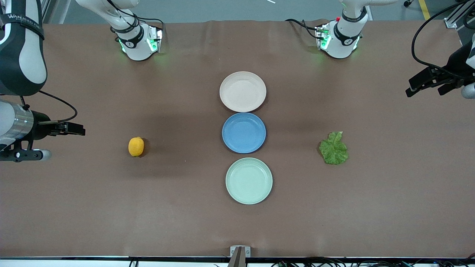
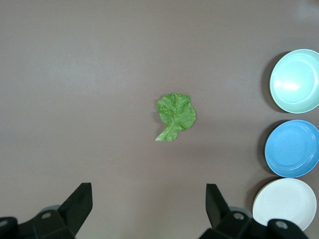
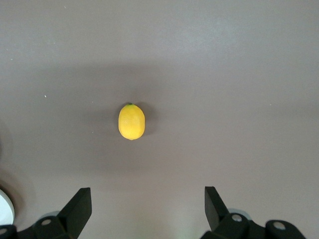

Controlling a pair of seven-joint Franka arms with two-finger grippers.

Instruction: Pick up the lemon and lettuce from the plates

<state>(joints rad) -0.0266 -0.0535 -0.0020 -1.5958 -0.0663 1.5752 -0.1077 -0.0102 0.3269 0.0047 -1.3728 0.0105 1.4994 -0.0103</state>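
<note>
The lemon (image 1: 136, 146) lies on the bare brown table toward the right arm's end, on no plate; it also shows in the right wrist view (image 3: 131, 121). The lettuce (image 1: 334, 148) lies flat on the table toward the left arm's end, and shows in the left wrist view (image 2: 175, 115). The beige plate (image 1: 242, 91) and the mint plate (image 1: 249, 180) stand empty in the table's middle. My right gripper (image 3: 148, 201) is open and empty, high over the table near the lemon. My left gripper (image 2: 149, 199) is open and empty, high over the table near the lettuce.
A blue plate (image 1: 243, 132) stands empty between the beige and mint plates, touching or nearly touching both. The three plates also show in the left wrist view, mint (image 2: 296, 80), blue (image 2: 292, 148), beige (image 2: 284, 203). Brown paper covers the table.
</note>
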